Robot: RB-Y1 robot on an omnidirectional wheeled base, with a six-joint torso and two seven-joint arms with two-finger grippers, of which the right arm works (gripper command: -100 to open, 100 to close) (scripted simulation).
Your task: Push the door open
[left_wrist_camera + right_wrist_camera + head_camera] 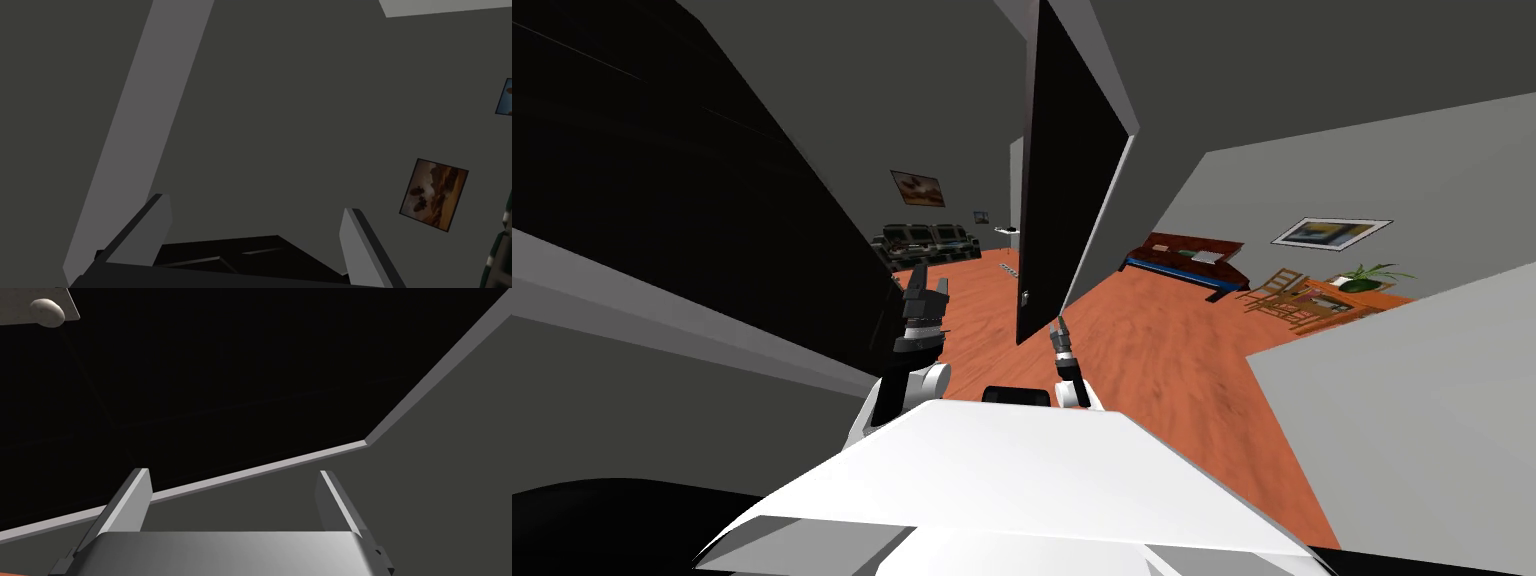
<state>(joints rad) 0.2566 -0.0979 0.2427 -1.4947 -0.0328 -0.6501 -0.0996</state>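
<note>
The door [1067, 170] is at 12 o'clock, right in front of me. It is partly open, and its knob edge is nearest me. The right end effector [1059, 328] is low down at 1 o'clock, just beside that edge. Its fingers are wide apart and hold nothing. I cannot tell if it touches the door. I think the best push is slow and straight. It should go on the flat side near the free edge, below the knob [47, 311], so the door swings easily. The left end effector [924, 290] is at 11 o'clock, wide and empty too. The door is tall, flat and black, with a small pale knob.
</note>
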